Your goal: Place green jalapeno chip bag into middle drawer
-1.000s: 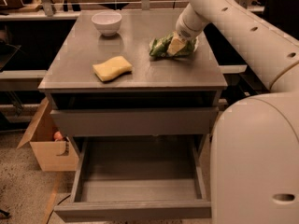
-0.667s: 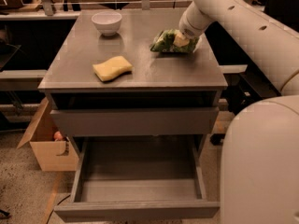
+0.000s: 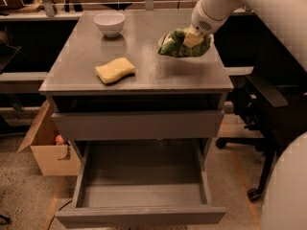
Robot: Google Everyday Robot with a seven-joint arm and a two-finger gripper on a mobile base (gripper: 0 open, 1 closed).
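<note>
The green jalapeno chip bag is wrinkly green with pale patches and hangs just above the right rear of the grey cabinet top, casting a shadow below it. My gripper comes in from the upper right and is shut on the bag's right side. The middle drawer is pulled out at the bottom front, its deep grey tray bare. It lies well below and in front of the bag.
A yellow wavy sponge lies front left on the top and a white bowl stands rear left. A shut plain drawer front sits above the open tray. A cardboard box is left, a black chair right.
My gripper has raised the chip bag a little off the cabinet top and shifted it slightly. The sponge, bowl and open drawer have not moved.
</note>
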